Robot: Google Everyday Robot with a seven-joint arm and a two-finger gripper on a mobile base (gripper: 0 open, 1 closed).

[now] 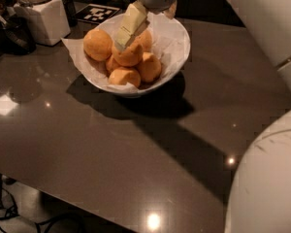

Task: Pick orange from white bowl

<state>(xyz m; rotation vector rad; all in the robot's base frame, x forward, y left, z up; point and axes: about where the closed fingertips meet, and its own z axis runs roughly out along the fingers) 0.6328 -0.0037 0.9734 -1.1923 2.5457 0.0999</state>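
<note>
**Grasp stage of the picking task.** The end effector (122, 37) is shown reaching towards the bowl (182, 41) from above the bowl's far rim. Its pale tip is still above the orange (131, 56) heaped at the bowl's centre. Whether the end effector is open or closed cannot be told, since only one pale face of it is presented.

The orange is seen seated on top of the pile, beneath but not yet touching the tip. The step in hand is therefore judged to be the lowering of the end effector towards the orange, with the lift not yet done. Five other oranges are packed around it inside the bowl: one (97, 44) at the left wall, one toward the right wall, two toward the near rim and one behind.

The next move is judged to call for a firm hold across the fruit, followed by a straight rise clear of the rim. In this way the neighbours and the crumpled paper (170, 33) lining the bowl would not be dragged out. The bowl stands on the bench (136, 154).
</note>
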